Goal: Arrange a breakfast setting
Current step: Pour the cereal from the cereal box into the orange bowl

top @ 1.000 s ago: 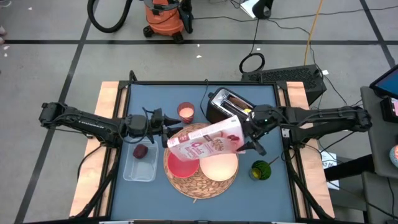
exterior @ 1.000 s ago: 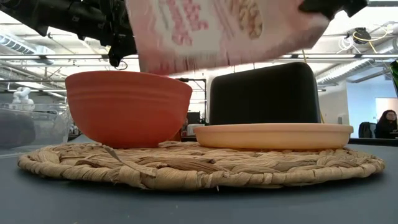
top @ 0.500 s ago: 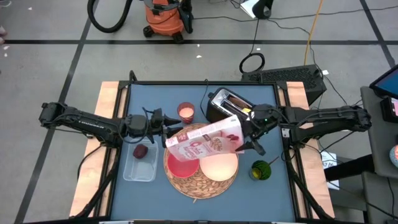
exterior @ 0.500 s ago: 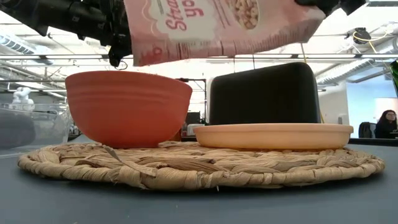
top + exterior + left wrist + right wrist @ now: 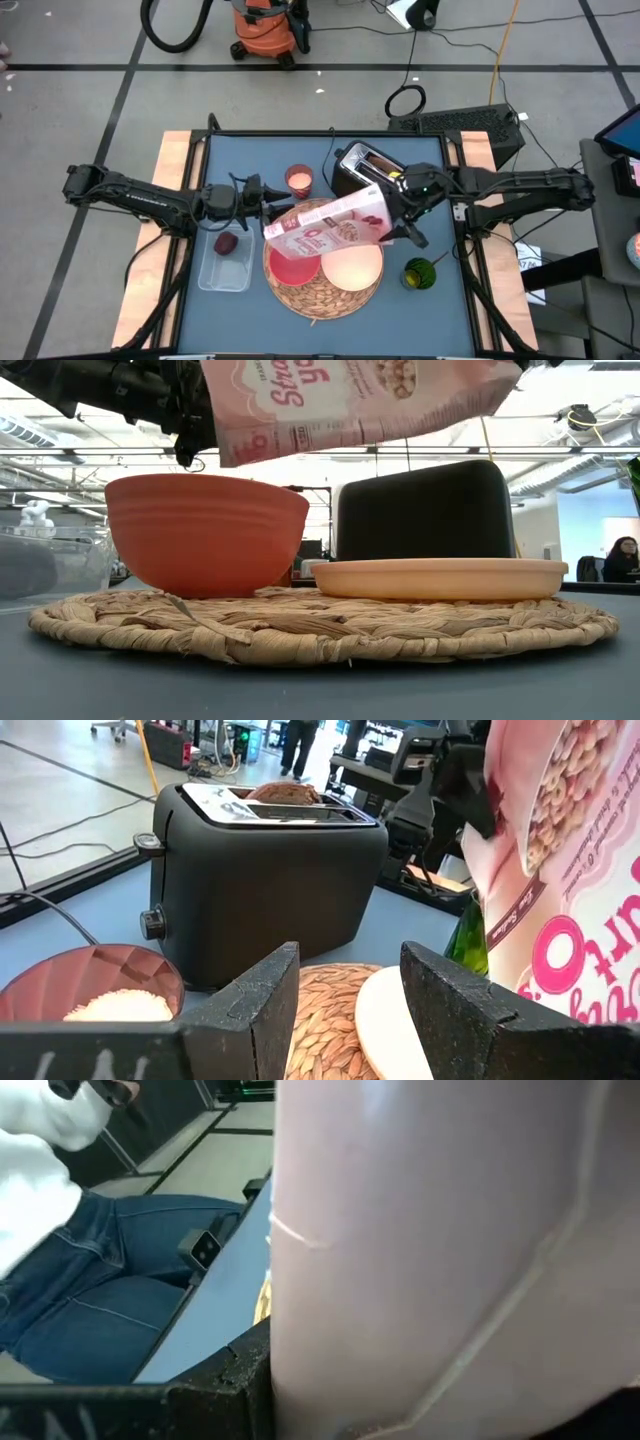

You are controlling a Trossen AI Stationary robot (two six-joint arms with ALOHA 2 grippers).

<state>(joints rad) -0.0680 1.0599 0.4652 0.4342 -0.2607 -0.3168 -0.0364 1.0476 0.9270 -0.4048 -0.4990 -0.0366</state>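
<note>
A large round woven straw mat (image 5: 323, 275) of coarse braided fibre lies at the middle of the blue table (image 5: 440, 180). On it, a small red bowl (image 5: 292, 268) with faint ridges sits at nine o'clock and a smooth cream round plate (image 5: 352, 267) at three o'clock, just beside each other. A glossy pink cereal bag (image 5: 328, 226) is held tilted above the bowl, clamped at its upper end by the right gripper (image 5: 398, 212), whose jaws are closed on it. The left gripper (image 5: 268, 210) hovers at the mat's ten o'clock edge with its jaws apart and nothing between them.

At twelve o'clock a black boxy toaster (image 5: 365, 169) holds browned round toast (image 5: 284, 792) in its slot; beside it stands a small pink cup (image 5: 298, 181). A clear plastic tray (image 5: 226, 262) at nine o'clock contains a dark red fruit (image 5: 226, 243). A green round object (image 5: 419, 273) rests at four o'clock. A person's jeans (image 5: 90, 1280) show beyond the table.

Compared with a second earlier, the bag is tipped further, its lower end nearer the left gripper.
</note>
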